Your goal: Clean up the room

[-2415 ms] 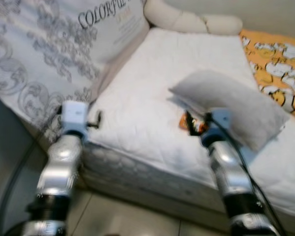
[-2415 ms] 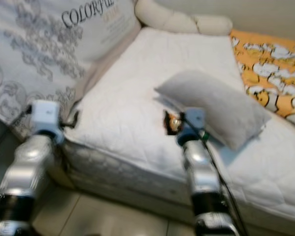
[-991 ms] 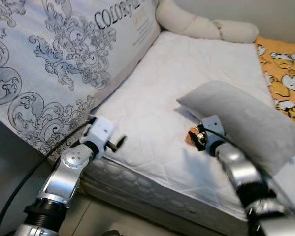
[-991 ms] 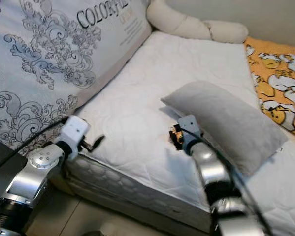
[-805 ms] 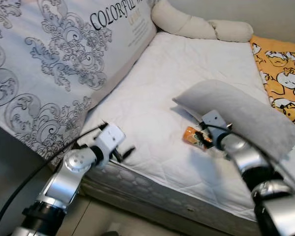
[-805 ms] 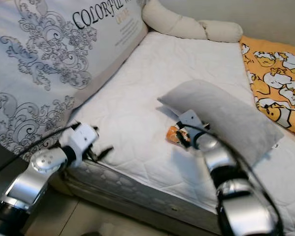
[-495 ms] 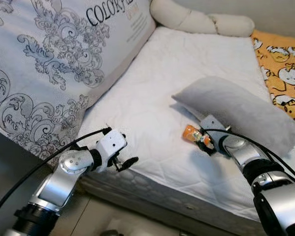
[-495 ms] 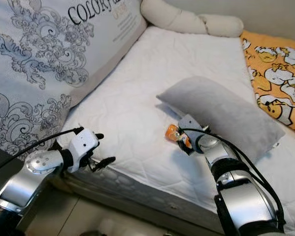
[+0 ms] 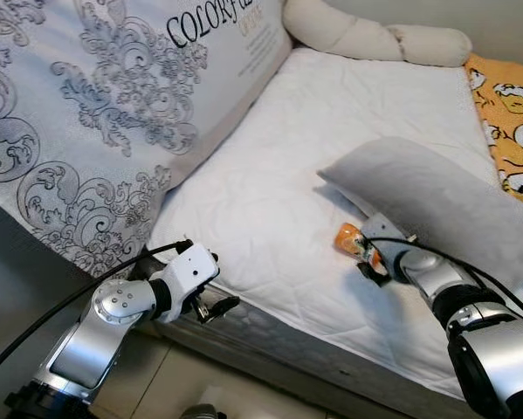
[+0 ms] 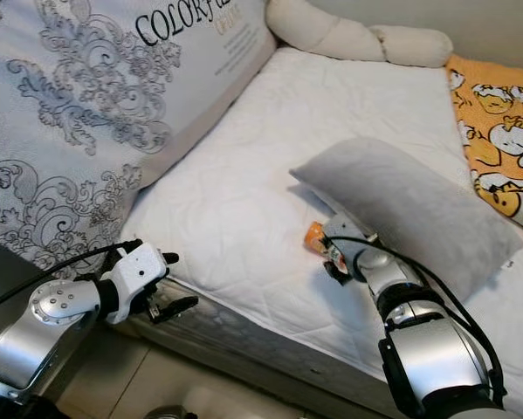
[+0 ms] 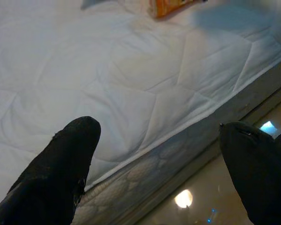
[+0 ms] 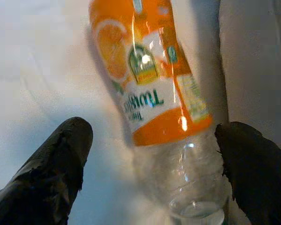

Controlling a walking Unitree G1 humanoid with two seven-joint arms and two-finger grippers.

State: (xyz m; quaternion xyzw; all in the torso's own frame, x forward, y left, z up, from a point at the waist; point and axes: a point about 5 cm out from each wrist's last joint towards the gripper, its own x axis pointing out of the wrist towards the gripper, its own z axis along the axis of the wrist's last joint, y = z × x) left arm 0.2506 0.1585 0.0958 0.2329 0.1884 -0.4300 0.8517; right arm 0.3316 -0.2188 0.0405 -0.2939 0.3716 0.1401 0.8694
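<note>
Centre right, beside the grey pillow | right gripper spread, straddling orange bottle to grab | left gripper spread, idle.

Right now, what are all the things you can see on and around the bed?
Bottle: one, clear plastic with an orange label, lying on the mattress beside the grey pillow.
Grey pillow: one, grey, on the mattress's right side.
Mattress: one, white quilted.
Patterned cushion: one, pale with grey swirls and lettering, leaning along the mattress's left side.
Cream bolster: one, cream, at the far end.
Orange blanket: one, orange with cartoon figures, far right.
Right gripper: open, fingers either side of the bottle.
Left gripper: open, at the mattress's near edge.
</note>
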